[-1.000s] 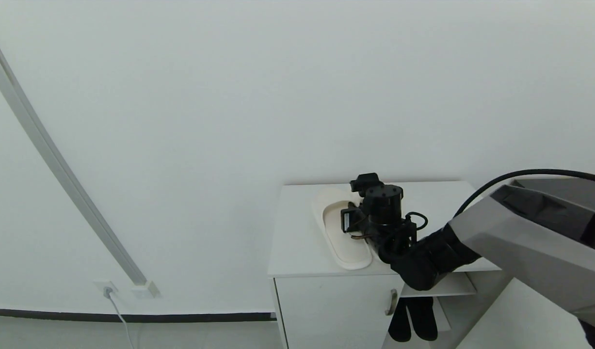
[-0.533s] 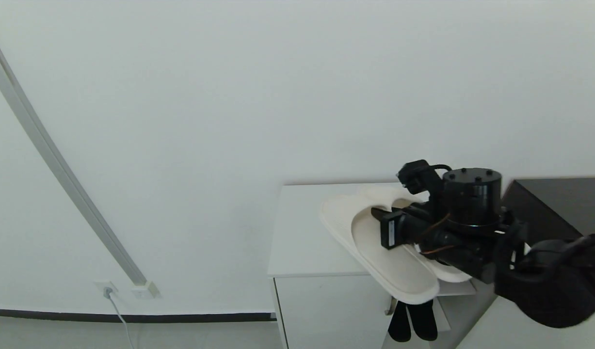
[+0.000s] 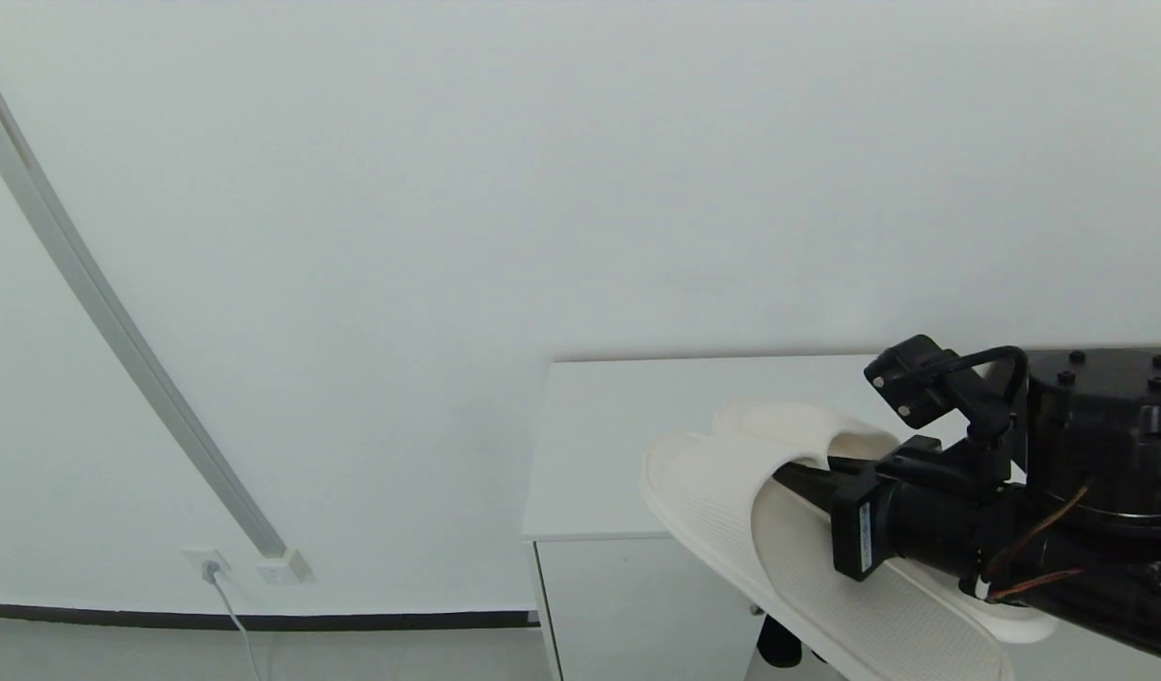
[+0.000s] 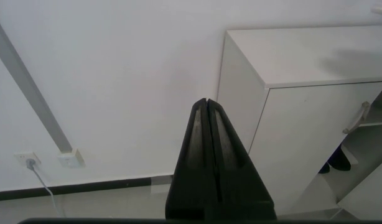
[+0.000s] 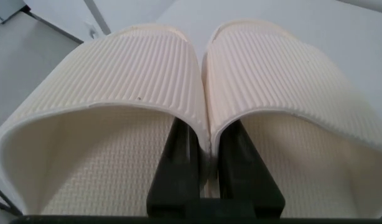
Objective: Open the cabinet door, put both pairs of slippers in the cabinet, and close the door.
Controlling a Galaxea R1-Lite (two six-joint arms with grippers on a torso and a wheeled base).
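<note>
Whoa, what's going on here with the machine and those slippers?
A two-armed robot is tidying slippers into a white cabinet. Its right gripper is shut on a pair of cream slippers, its fingers pinching their inner sides together and holding them in the air by the cabinet's front edge. A dark shape, probably the other pair, already lies inside the open right side. The left gripper hangs shut and empty beside the cabinet.

Slippers: pair of cream ribbed foam slippers (image 5: 135, 68), side by side, inner edges touching, strap openings toward the camera.
Gripper: black right gripper (image 5: 206, 140), one finger inside each slipper, the two inner strap walls pinched between them.
Background: white flat cabinet top (image 5: 346, 31) beyond the slippers.
</note>
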